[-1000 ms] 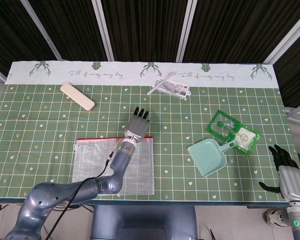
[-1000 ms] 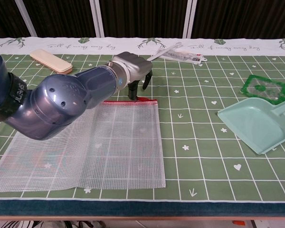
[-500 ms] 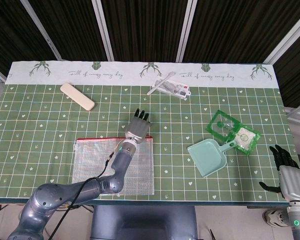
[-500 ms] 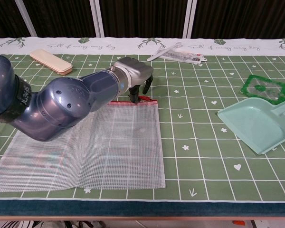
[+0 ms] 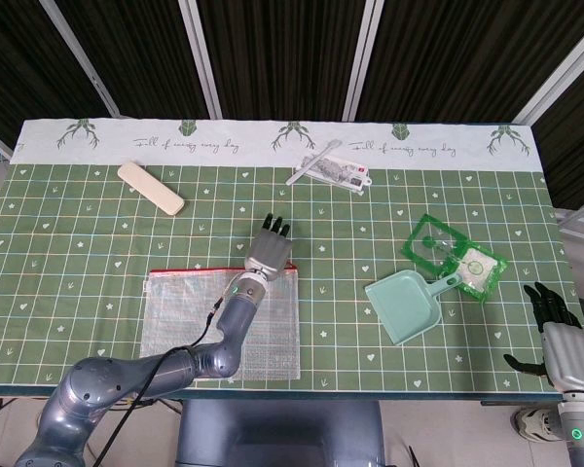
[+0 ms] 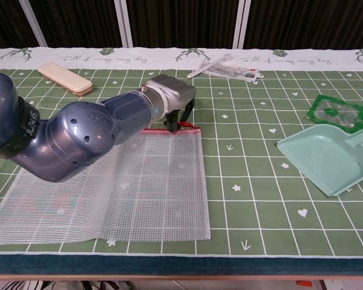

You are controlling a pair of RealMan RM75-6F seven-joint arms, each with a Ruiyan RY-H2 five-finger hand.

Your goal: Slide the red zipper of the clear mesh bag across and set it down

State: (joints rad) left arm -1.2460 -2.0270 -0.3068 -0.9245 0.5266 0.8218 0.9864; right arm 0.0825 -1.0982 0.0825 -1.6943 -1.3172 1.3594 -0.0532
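1 left hand (image 6: 175,103) pinches red zipper (image 6: 187,126).

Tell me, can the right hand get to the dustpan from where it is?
Probably yes. The right hand sits open at the table's right edge, and the dustpan lies on that same side with the green packet's near end between them. The rest of the packet lies behind the dustpan, out of the way.

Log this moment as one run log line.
phase: at zipper | left hand: fingertips down at red zipper of mesh bag, grip unclear | right hand: idle off table edge | bag flat
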